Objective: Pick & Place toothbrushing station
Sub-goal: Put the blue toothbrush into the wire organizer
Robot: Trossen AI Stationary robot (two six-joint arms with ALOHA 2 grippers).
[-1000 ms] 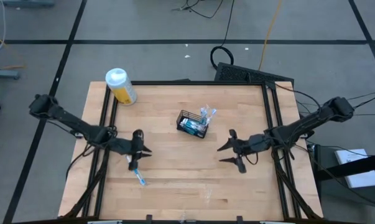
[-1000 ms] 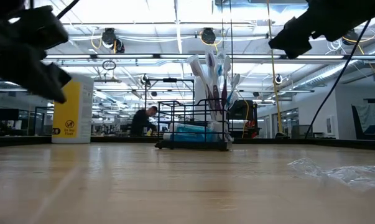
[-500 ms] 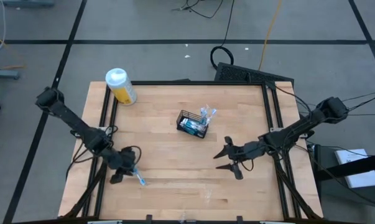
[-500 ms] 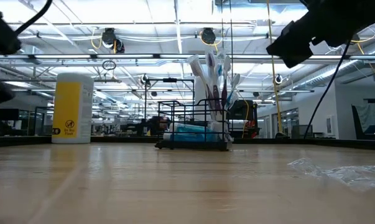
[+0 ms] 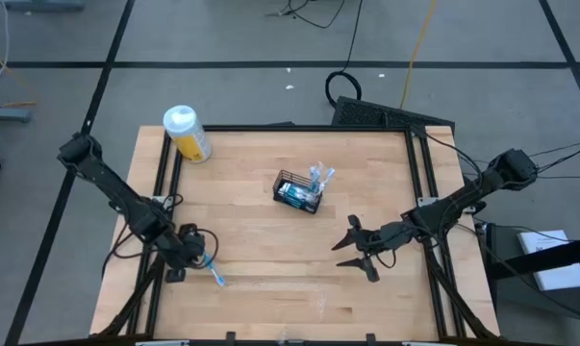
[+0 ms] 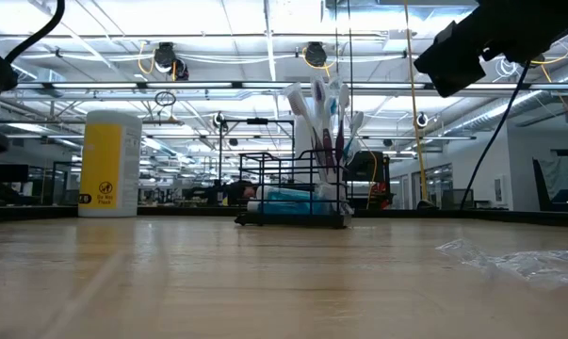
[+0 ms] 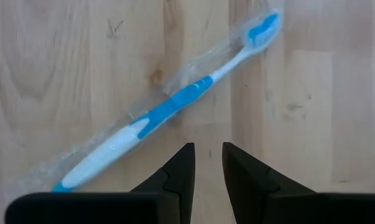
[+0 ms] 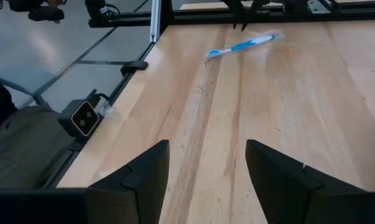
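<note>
The black wire-mesh basket [image 5: 298, 192] stands mid-table with toothbrushes [image 6: 321, 113] upright in it and a teal tube [image 6: 285, 196] lying inside. One white-and-blue toothbrush [image 7: 168, 109] in a clear wrapper lies flat on the wood near the left front [image 5: 215, 277]. My left gripper [image 7: 208, 167] points down just beside its handle, fingers a narrow gap apart with nothing between them [image 5: 203, 260]. My right gripper [image 5: 353, 252] hovers open over the table's right half [image 8: 206, 180], clear of everything.
A yellow bottle [image 5: 187, 133] with a white cap stands at the far left corner [image 6: 109, 165]. A crumpled clear wrapper [image 5: 323, 300] lies near the front edge [image 6: 510, 259]. Black frame rails [image 5: 162, 192] run along the table's left and right sides.
My left gripper has swung toward the table's near left corner and tipped from a slant to pointing more steeply down over the loose toothbrush. My right gripper has drifted a little toward the near edge and lower. The toothbrush and basket have stayed put.
</note>
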